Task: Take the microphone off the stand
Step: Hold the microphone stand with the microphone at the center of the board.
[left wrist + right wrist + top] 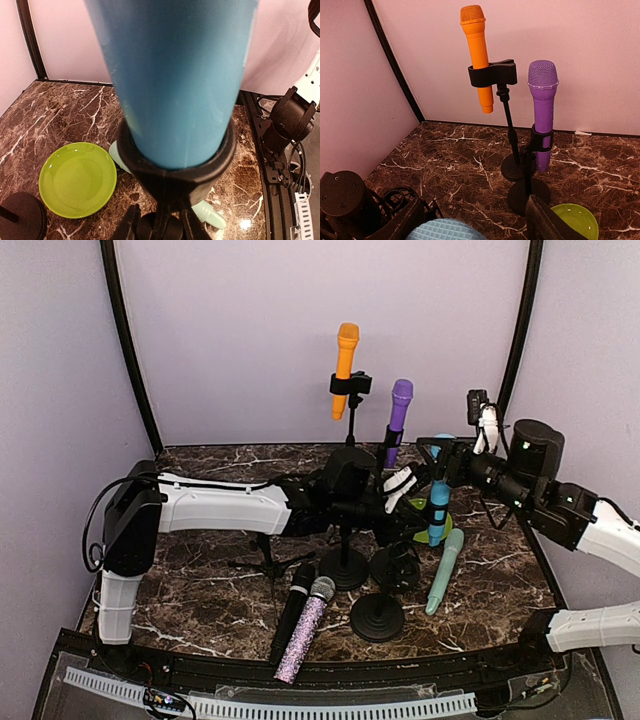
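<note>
Blue mic (439, 505): likely stiff, light, slick, sitting in the clip (175, 170). You are wanting a hold just above the clip. Right pincer (477, 216) gaping there, empty; left pincer (405, 480): cannot tell.

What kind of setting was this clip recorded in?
Probably a lab test booth: plain lilac walls enclose a marble-look tabletop, and an orange microphone and a purple microphone in stands look like props.

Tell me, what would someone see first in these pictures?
The bright microphones stand out: an orange microphone highest at the back, a purple microphone just right of it, and a blue microphone upright nearer, to the right. A lime-green plate sits on the dark marble table beside the blue one.
</note>
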`<state>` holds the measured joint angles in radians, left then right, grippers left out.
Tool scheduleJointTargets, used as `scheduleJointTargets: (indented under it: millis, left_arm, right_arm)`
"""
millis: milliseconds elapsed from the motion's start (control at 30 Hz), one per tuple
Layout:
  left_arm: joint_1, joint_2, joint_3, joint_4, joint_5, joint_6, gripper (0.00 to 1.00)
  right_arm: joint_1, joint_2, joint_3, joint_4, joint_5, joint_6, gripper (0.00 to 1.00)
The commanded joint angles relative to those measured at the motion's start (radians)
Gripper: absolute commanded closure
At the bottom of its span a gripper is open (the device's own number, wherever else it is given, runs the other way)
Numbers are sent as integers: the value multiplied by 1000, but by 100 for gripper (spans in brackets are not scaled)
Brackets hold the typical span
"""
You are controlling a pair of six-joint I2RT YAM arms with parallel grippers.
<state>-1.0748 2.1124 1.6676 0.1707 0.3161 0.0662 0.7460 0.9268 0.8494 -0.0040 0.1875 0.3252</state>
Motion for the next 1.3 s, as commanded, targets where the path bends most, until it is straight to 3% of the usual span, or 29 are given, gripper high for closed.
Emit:
scheduleJointTargets:
  millis: [0,200,467,833,1267]
  left_arm:
    - [-5,-41,16,122,-14,-35,100]
    - [-7,-42,3,146,-36,-57,100]
    - [-8,-42,-9,163,-30,-62,100]
    - [-8,-41,-44,193,-16,-59,100]
    - [-8,16,-41,279,28,-24,100]
  right_arm:
    - [20,-9,-1,7,109,29,33]
    - [23,-14,-39,7,118,43,40]
    - [23,-12,-70,7,138,47,39]
    - [23,-31,-59,8,114,-33,78]
    - [24,-52,-2,7,-105,-240,79]
